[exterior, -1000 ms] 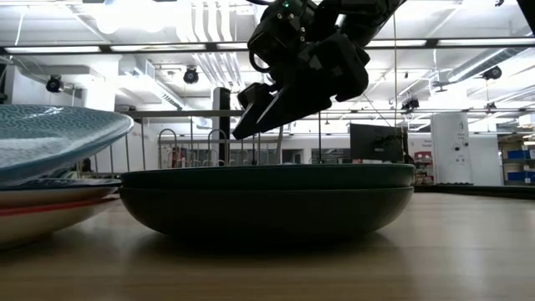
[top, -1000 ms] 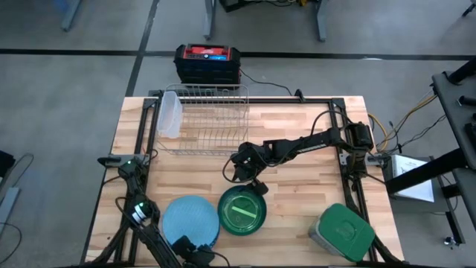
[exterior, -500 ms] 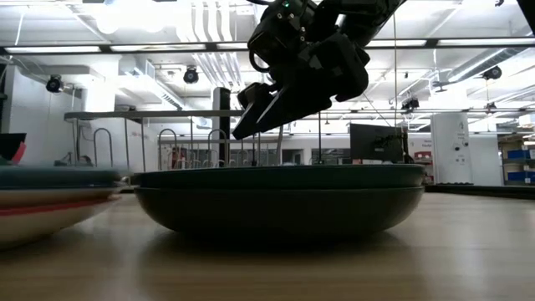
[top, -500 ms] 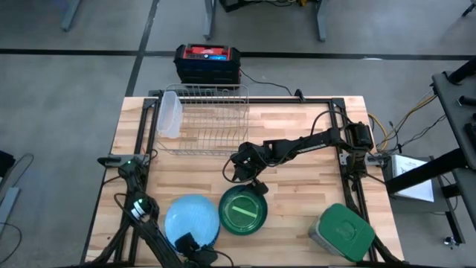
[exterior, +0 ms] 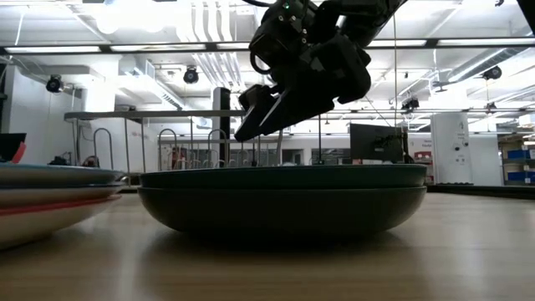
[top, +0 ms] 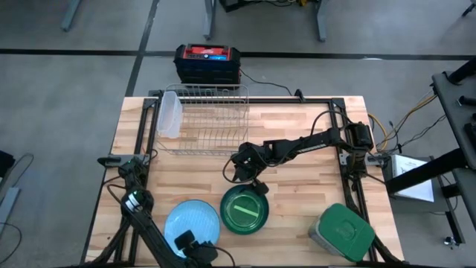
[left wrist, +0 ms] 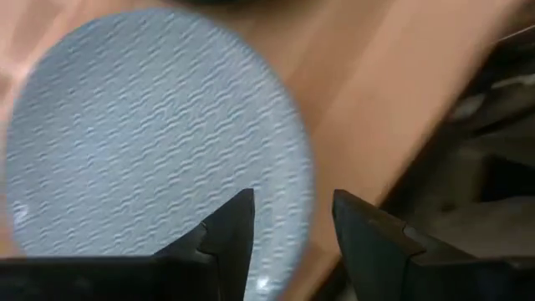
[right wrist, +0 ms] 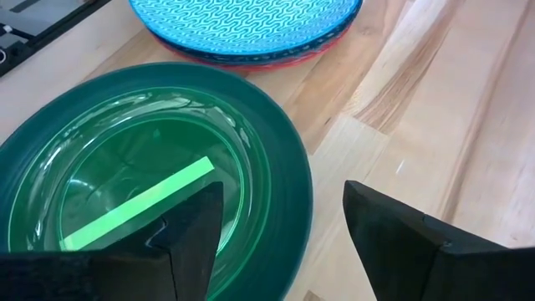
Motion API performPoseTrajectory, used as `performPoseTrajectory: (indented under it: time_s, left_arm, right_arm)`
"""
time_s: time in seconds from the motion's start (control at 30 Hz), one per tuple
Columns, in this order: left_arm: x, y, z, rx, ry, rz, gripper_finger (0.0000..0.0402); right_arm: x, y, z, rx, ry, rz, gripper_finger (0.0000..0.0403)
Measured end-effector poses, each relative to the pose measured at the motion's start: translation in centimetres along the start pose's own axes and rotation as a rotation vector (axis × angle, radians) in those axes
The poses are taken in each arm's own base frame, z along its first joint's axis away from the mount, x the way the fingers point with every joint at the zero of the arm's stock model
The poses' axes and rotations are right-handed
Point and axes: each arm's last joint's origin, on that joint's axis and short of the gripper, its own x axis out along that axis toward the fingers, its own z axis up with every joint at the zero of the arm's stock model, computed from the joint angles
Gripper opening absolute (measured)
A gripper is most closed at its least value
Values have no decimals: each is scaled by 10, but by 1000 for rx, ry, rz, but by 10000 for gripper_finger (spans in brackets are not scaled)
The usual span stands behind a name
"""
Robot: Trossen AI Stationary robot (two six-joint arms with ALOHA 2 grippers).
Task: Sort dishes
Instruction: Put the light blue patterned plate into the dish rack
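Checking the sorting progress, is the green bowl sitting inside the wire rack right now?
No, the green bowl sits on the wooden table in front of the wire rack, under the right gripper.

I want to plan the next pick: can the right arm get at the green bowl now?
Probably yes. The right gripper hangs open just above the far rim of the green bowl, with nothing between them. The plate stack sits beside the bowl, not over it.

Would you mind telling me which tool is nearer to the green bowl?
The right tool is nearer, open just above the green bowl's far rim. The left tool is at the table's near edge, over the light blue plate beside the bowl.
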Motion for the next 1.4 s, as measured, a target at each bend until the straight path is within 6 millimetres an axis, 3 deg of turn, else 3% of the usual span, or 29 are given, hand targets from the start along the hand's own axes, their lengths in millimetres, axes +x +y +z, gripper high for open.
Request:
performPoseTrajectory:
  time_s: [0.1,0.2,0.27,0.37,0.5,0.73,1.27,1.4]
  left_arm:
    - [-11,-7,-2,-23,-19,-112,109]
    - [-15,-14,-8,-41,-6,-188,32]
    - [-15,-14,-12,-60,55,-188,12]
    - [-1,-20,-20,-11,149,-183,7]
    - [24,-23,-27,41,136,-116,2]
    - [45,-2,-36,9,147,136,0]
    - [63,20,-44,33,146,321,0]
    - [58,17,-41,71,156,289,0]
  right_arm:
    - [0,0,0,0,0,0,242]
    - [0,0,0,-1,0,0,246]
    - [0,0,0,0,2,1,247]
    - [0,0,0,0,2,1,244]
    - [0,0,0,1,3,2,239]
    - [0,1,-1,3,8,4,246]
    - [0,0,-1,0,9,4,240]
    - [0,0,-1,1,9,2,246]
